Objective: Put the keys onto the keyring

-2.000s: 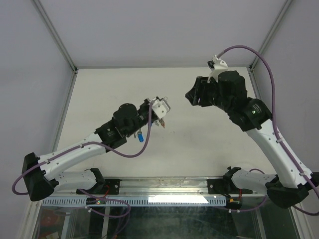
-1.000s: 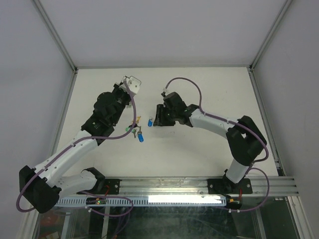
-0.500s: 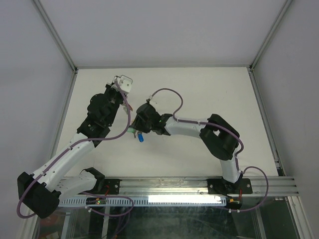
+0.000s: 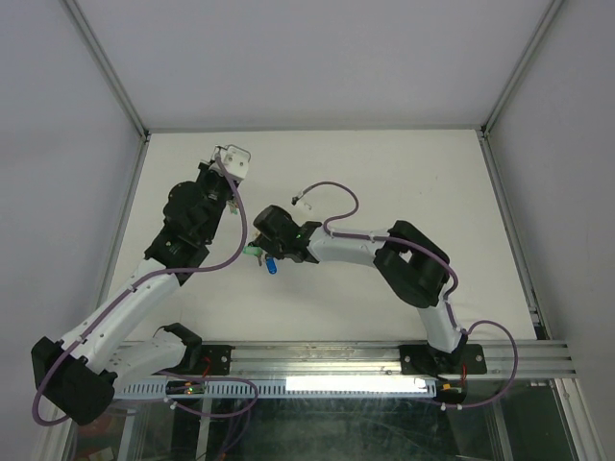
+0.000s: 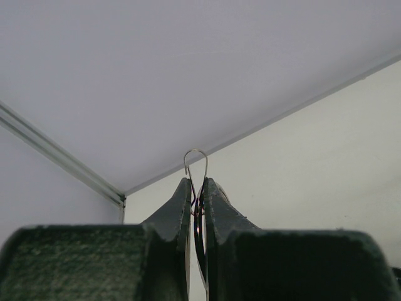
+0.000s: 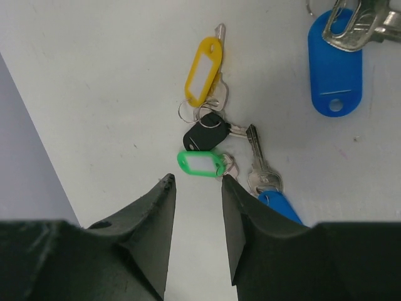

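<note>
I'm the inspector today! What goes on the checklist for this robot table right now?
Surface: white table, a few small marks.
Job's things: keys with yellow, black, green and blue tags bunched on the table; keyring pinched in the left gripper.
Clutter: nothing seen.
Grippers: left gripper jaws shut on the keyring; right gripper jaws open, pointed at the keys.
Cables: purple cables loop along both arms.
Surroundings: pale walls, metal frame.
</note>
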